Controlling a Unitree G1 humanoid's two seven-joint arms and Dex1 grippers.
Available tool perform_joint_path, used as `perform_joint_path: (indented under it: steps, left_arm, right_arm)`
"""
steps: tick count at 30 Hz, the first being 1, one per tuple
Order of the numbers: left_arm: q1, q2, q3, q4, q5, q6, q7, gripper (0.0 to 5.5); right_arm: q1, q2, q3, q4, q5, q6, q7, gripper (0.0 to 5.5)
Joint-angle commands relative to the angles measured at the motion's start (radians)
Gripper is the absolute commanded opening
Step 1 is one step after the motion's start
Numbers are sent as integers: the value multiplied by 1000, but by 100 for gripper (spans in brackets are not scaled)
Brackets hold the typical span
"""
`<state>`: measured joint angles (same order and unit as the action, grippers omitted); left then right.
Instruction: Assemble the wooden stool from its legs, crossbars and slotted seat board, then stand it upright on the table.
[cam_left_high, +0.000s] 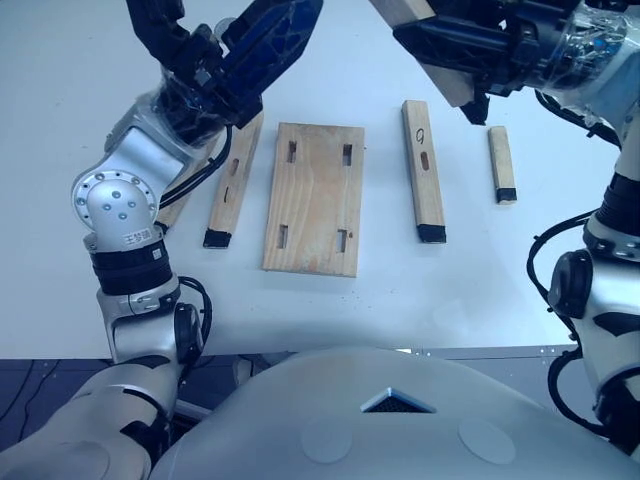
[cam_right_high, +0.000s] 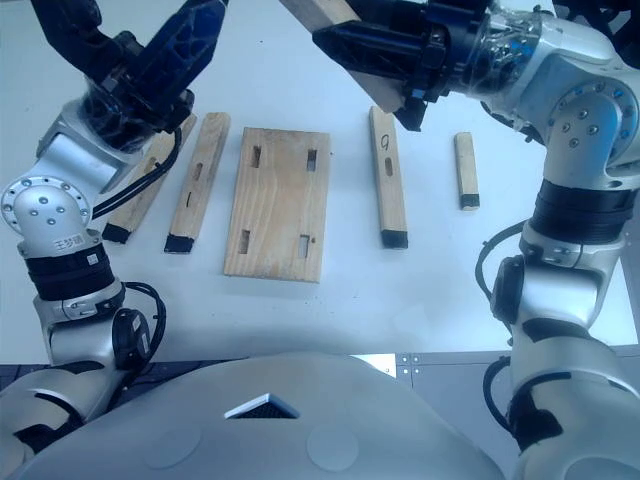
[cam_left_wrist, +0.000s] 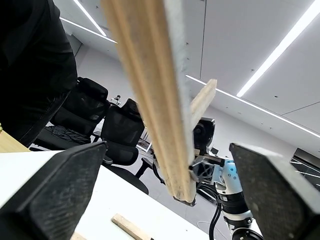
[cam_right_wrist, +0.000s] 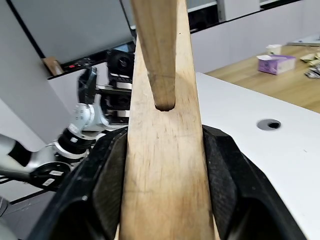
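Note:
The slotted seat board (cam_left_high: 312, 197) lies flat mid-table. A leg (cam_left_high: 232, 190) lies to its left, and a second leg (cam_left_high: 186, 196) is partly hidden under my left arm. Right of the board are another leg (cam_left_high: 422, 170) and a short crossbar (cam_left_high: 502, 165). My right gripper (cam_left_high: 440, 45) is raised over the far side, shut on a wooden leg (cam_right_wrist: 165, 165). A crossbar (cam_right_wrist: 155, 45) has its end in that leg's slot. My left gripper (cam_left_high: 215, 30) is raised at the far left, open, with the held leg in front of its fingers (cam_left_wrist: 60, 195) without visible contact.
The white table (cam_left_high: 420, 300) has bare room in front of the parts and at the far right. A round hole (cam_right_wrist: 270, 124) is set in the tabletop. Office chairs (cam_left_wrist: 120, 130) stand beyond the table's far side.

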<state>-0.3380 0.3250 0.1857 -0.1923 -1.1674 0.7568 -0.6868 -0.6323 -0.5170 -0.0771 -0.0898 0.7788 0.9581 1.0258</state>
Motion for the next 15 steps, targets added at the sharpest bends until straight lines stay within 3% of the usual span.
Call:
perform_joint_path:
  steps: [1,15]
  left_arm:
    - [-36,-25,8,16,-34,6,-16,451]
    - [-58,-54,51,36,-161,48,-26,255]
  right_arm:
    - [40,8,52,-26,25,-8,56,204]
    - [42,2,30,12,194,112,119,204]
